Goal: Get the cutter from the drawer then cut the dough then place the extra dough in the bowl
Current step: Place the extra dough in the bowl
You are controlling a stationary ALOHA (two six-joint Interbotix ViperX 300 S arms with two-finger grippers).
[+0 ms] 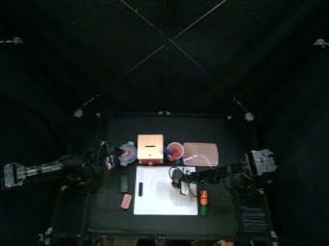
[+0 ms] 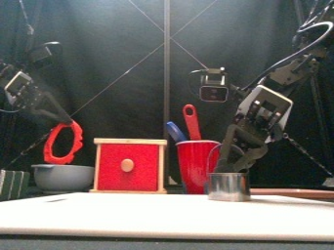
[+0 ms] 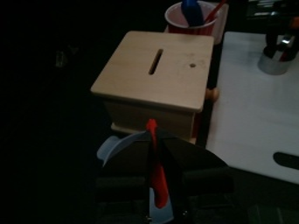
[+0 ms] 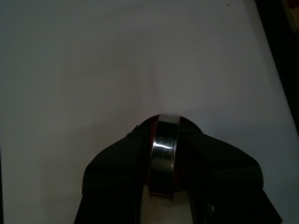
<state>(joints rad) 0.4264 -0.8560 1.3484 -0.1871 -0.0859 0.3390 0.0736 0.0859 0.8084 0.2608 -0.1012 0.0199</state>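
Dough ring [image 3: 151, 136], the red leftover, hangs edge-on between the jaws of the left gripper [image 3: 156, 171], just over the blue-grey bowl [image 2: 62, 177] and clear of it; the last step, dropping the extra dough, looks to be in hand. The white cutting board [image 4: 117, 61] fills the table's front, with the pale wooden box [image 3: 158, 74] behind it, the bowl to its left and a red cup [image 2: 196, 161] of toy knives to its right. On the board stands the metal cutter [image 2: 229, 187], with the jaws of the right gripper [image 4: 163, 144] clamped on it. The left gripper's jaws are already parting to let the limp ring drop into the bowl.
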